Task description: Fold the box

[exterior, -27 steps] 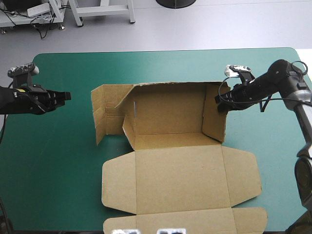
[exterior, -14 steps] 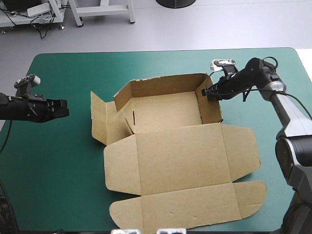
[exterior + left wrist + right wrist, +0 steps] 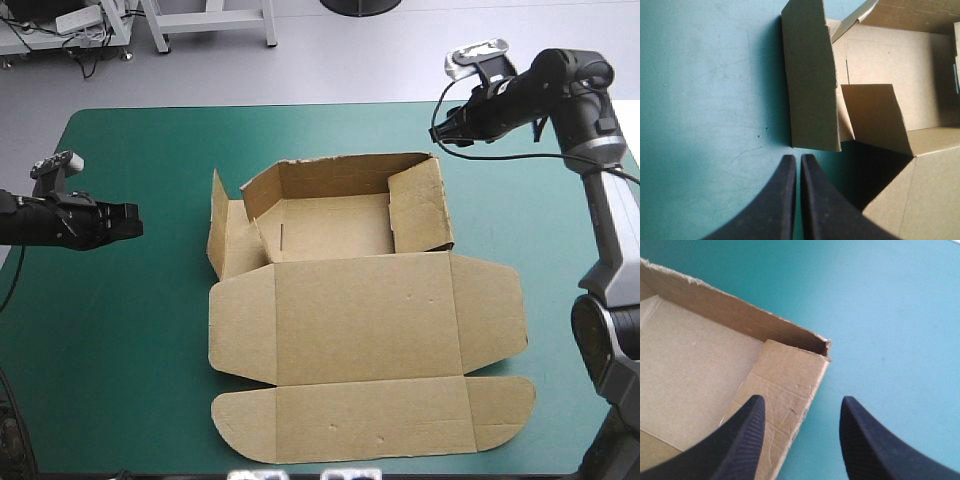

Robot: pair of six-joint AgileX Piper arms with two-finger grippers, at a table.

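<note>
The left gripper [image 3: 796, 160] holds its black fingers pressed together on nothing, over the teal-green cover [image 3: 705, 90]; just ahead of its tip, not touching it, stands the upright left flap [image 3: 810, 75] of the brown box [image 3: 335, 225]; the right gripper [image 3: 802, 402] hangs raised and empty, fingers part open, with the box's far right corner [image 3: 822, 347] seen between them below; the box sits mid-table as a tray, walls raised on its far half, its lid [image 3: 365, 315] flat toward the near edge.
</note>
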